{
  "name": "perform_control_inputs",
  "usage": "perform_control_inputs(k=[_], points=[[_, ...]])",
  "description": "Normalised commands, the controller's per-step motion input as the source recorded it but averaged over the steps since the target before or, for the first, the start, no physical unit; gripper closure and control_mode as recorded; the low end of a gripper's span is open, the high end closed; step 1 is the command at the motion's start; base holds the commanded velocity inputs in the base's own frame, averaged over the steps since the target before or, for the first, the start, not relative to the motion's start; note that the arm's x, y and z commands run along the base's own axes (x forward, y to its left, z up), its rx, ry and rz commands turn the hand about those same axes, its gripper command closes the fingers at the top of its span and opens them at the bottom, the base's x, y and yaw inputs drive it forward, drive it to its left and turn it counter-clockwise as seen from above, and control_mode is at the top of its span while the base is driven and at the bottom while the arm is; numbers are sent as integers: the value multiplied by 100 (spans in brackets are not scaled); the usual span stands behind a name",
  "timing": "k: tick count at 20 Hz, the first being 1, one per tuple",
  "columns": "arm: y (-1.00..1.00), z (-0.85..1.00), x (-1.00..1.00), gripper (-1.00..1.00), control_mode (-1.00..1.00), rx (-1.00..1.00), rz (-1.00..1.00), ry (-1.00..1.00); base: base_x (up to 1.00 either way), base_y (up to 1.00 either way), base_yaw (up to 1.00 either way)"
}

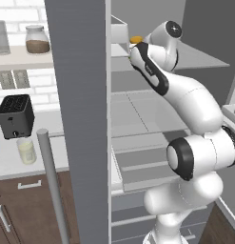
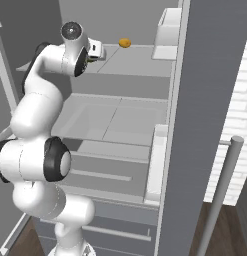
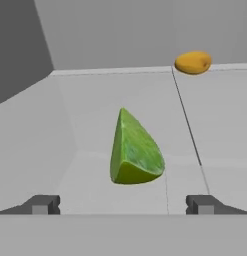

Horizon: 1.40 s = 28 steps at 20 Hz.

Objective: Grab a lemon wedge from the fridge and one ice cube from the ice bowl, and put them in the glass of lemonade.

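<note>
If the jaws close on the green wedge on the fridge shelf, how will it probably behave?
The green wedge lies on its broad side and tapers to a point, so a nudge would probably slide it. Its slanted faces may slip out between the open jaws. It looks small, likely light.

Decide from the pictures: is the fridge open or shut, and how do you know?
Open. The fridge door is swung aside, so its shelves show, with the lemon wedge on the top one and the robot's arm reaching in.

Orange-yellow fruit [image 3: 193, 62] far back on the fridge [image 1: 81, 119] shelf, green lemon wedge [image 3: 134, 150] nearer (between the gripper [image 3: 123, 204] fingertips), glass of lemonade [image 1: 26, 151] before toaster [image 1: 15, 116] on counter [image 1: 7, 167].
</note>
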Motion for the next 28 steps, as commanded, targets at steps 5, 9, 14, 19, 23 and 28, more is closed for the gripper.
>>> perform_control_inputs(k=[5, 9, 14, 19, 23, 28], points=[[0, -8, 35, -100, -100, 0, 0, 1, 0, 0, 0], [0, -10, 36, -100, -100, 0, 0, 0, 0, 0, 0], [0, -12, 33, -100, -100, 0, 0, 0, 0, 0, 0], [0, -14, 24, -100, -100, 0, 0, 1, 0, 0, 0], [0, -21, 9, -100, -100, -1, 0, 4, 0, 0, 0], [0, -37, 0, -100, -100, -3, 0, 8, 0, 0, 0]])
